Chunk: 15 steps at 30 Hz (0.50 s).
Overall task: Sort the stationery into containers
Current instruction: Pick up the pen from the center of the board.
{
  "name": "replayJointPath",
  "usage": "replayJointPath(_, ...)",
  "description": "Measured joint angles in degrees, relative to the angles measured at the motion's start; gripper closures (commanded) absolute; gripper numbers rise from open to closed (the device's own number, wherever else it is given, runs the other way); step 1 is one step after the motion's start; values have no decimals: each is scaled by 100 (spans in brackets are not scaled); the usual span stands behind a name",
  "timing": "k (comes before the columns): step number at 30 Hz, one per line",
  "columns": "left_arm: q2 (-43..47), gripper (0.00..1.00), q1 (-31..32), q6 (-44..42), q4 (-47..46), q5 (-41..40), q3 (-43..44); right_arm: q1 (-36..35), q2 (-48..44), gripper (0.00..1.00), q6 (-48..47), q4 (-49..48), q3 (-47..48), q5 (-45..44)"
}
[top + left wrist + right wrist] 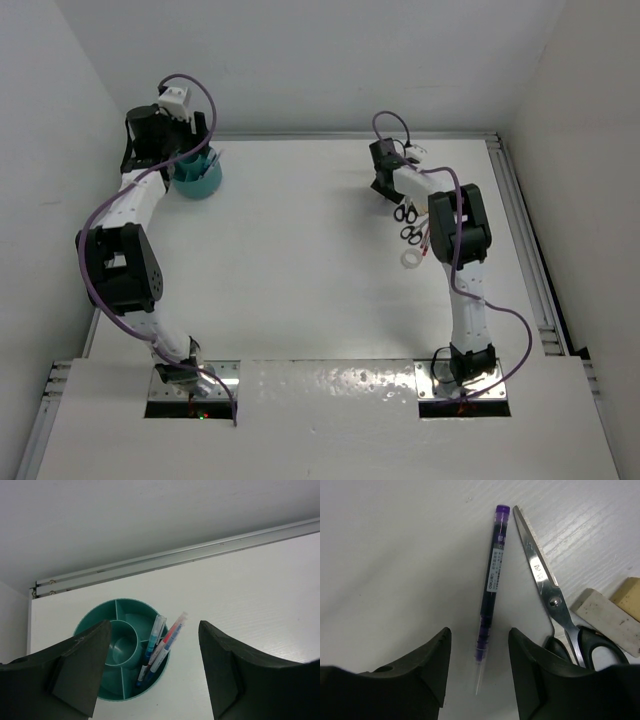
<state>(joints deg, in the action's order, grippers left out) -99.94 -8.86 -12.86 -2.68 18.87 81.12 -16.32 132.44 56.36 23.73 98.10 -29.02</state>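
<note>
The teal organiser (pixel 197 178) stands at the far left of the table, and several pens (pixel 162 642) lean in one of its outer compartments (pixel 122 647). My left gripper (pixel 153 630) hovers over it, open and empty. At the far right, my right gripper (pixel 479 635) is low over the table and open. Its fingers straddle the tip end of a dark violet pen (pixel 491 587) without touching it. Black-handled scissors (pixel 545 585) lie just right of the pen. A white block (pixel 605 617) and a beige block (pixel 627 594) lie beyond them. Two scissors (pixel 403 213) and a clear tape ring (pixel 411 259) lie under the right arm.
An aluminium rail (pixel 175 557) runs along the table's far edge behind the organiser. Another rail (pixel 525 250) lines the right side. White walls close in on the left, back and right. The arm bases (pixel 190 380) sit at the near edge.
</note>
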Motion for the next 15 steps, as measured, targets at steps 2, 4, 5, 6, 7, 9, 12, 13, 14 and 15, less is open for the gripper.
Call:
replayJointPath(2, 9, 32, 15, 48, 11, 31, 0, 9, 42, 53, 68, 57, 76, 9)
replayJointPath(4, 17, 32, 20, 94, 20, 61, 4, 35, 61, 59, 116, 66, 103, 15)
replayJointPath(5, 22, 32, 20, 116, 39, 74, 11, 48, 63, 70, 131, 76, 103, 22)
replayJointPath(6, 28, 32, 26, 127, 44, 87, 20, 61, 63, 76, 129, 85, 103, 35)
replayJointPath(7, 37, 32, 26, 140, 42, 101, 22, 79, 70, 81, 153, 87, 103, 46)
replayJointPath(9, 66, 32, 31, 144, 55, 127, 24, 90, 72, 100, 146, 92, 101, 59)
replayJointPath(12, 85, 32, 55, 136, 114, 157, 85, 111, 33, 100, 66, -68, -13, 111)
replayJointPath(13, 85, 32, 63, 127, 138, 168, 114, 114, -7, 100, 15, -164, -101, 136)
replayJointPath(14, 90, 32, 83, 66, 168, 188, 138, 111, -85, 100, -133, -363, -262, 229)
replayJointPath(15, 94, 32, 105, -31, 201, 223, 155, 114, -199, 100, -299, -540, -466, 382)
